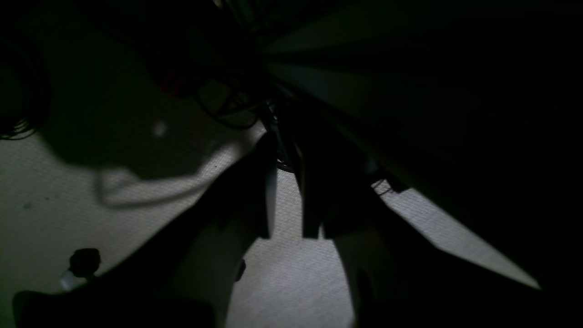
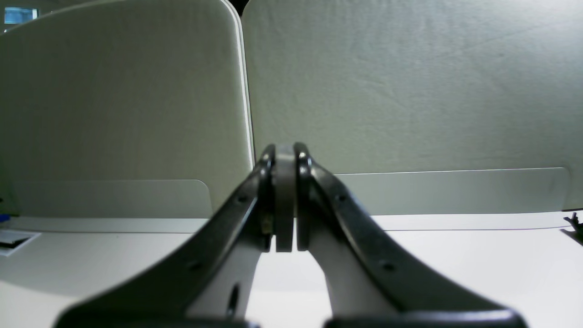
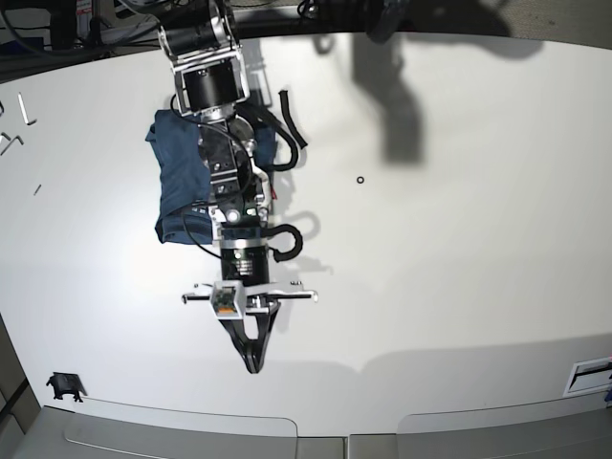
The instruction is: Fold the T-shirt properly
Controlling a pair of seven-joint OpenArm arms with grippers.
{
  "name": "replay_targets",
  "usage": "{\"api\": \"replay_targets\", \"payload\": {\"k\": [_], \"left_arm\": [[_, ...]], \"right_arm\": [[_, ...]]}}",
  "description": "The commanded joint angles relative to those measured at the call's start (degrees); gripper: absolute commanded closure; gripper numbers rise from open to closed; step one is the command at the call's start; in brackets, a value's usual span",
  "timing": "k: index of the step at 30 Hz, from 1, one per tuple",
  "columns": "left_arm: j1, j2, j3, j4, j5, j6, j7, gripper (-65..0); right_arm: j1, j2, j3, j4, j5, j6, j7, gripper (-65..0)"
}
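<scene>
The dark navy T-shirt [image 3: 175,182] lies folded into a compact rectangle on the white table [image 3: 459,268], at the upper left of the base view. My right arm stretches over it and hides its right side. My right gripper [image 3: 251,361] hangs well past the shirt toward the near table edge. It is shut with its pads [image 2: 285,205] pressed together and nothing between them. In the dark left wrist view my left gripper [image 1: 288,191] stands open with a bare gap between its fingers. The T-shirt does not show in either wrist view.
A small black ring [image 3: 360,180] lies mid-table. Black cable loops [image 3: 290,241] curl beside the right arm. Grey-green panels [image 2: 401,91] stand behind the table edge. A small black part [image 3: 65,385] sits at the near left corner. The left arm [image 3: 375,13] is a dark shape at the top.
</scene>
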Motion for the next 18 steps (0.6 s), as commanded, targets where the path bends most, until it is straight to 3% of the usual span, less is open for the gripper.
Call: {"api": "replay_targets", "payload": {"k": [1, 5, 18], "left_arm": [[0.4, 0.4, 0.1, 0.3, 0.2, -0.6, -0.9, -8.1], [0.3, 0.2, 0.1, 0.3, 0.2, -0.6, -2.3, -8.1], [0.3, -0.2, 0.1, 0.3, 0.2, -0.7, -3.7, -8.1]], "right_arm": [[0.9, -0.2, 0.0, 0.9, -0.2, -0.2, 3.2, 0.0], [-1.9, -0.2, 0.0, 0.9, -0.2, -0.3, 11.0, 0.0], [-3.6, -2.0, -0.1, 1.0, -0.3, -0.2, 11.4, 0.0]]}}
